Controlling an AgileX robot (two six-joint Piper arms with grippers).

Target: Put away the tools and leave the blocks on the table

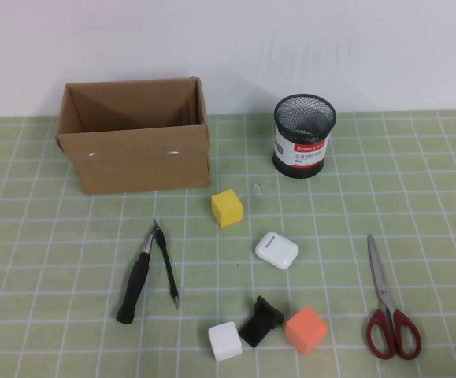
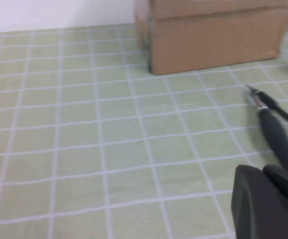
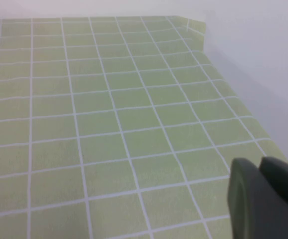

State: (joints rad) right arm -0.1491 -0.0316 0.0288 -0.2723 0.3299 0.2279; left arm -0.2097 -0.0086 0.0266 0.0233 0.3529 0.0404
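Both claws, the left claw (image 2: 268, 199) and the right claw (image 3: 263, 194), wait pressed together above the desk (image 1: 54, 260), while the hard, slippery scissors (image 1: 387, 303) lie at the right, best grabbed at the red handles.

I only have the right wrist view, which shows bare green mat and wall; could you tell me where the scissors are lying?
Observer: The red-handled scissors lie flat on the table's right side, blades pointing away from the robot.
Operator: Thank you. Is anything touching them?
Observer: No, the orange block to their left sits apart.
Operator: And where are both grippers?
Observer: The left gripper is shut, raised near the screwdriver; the right gripper is shut too, over the mat's far right edge.
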